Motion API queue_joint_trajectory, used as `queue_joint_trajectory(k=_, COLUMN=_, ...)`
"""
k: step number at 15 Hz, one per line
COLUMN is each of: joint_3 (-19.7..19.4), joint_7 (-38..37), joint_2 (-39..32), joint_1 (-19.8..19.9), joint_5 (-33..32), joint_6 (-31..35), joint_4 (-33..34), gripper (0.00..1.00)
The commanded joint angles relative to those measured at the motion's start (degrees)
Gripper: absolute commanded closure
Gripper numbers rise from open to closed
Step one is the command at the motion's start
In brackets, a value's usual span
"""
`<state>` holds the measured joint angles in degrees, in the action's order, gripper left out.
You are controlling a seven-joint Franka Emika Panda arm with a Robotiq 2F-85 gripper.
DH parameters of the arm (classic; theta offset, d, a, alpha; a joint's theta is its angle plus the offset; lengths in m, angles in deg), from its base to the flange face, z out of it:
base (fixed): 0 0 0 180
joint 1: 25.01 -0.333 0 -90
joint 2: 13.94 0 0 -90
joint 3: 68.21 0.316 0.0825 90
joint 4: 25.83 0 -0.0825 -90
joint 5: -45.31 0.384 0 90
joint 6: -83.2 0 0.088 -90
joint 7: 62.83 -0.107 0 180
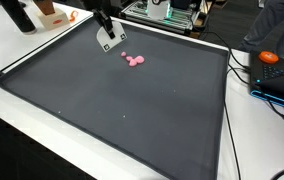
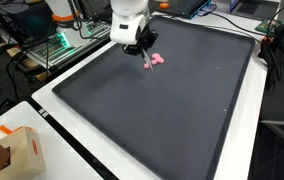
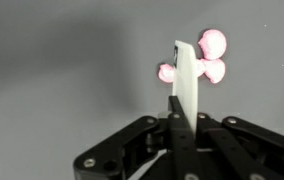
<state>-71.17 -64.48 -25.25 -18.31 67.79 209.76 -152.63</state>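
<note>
The fingers point(image 3: 185, 80) are pressed together, gripping a thin white object, their tips well above a pink lumpy toy point(image 3: 210, 55). The toy lies on the dark mat point(image 1: 132, 110) covering the white counter point(image 1: 62, 35).

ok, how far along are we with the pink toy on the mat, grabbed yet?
Done: the claw hovers above the pink toy. In hand: a thin white object; in the wrist view its fingers look closed on it, with the toy lying free on the dark mat beyond them. Left, probably: open, line up over the toy, close on it and lift.
</note>
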Motion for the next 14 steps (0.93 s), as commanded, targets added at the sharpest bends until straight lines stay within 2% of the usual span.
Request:
queue_joint_trajectory(k=1, joint_3=-0.5, joint_7=0.6, joint_2=1.7, joint_1=-0.3, joint_5=-1.5, joint_6=1.4, joint_4=-2.4, gripper=0.99)
queue_joint_trajectory(k=14, joint_3=-0.1, joint_7=1.1, joint_2=2.6, joint_1=-1.7, joint_5=-10.5, joint_6=1.6, joint_4=-3.1, gripper=0.99)
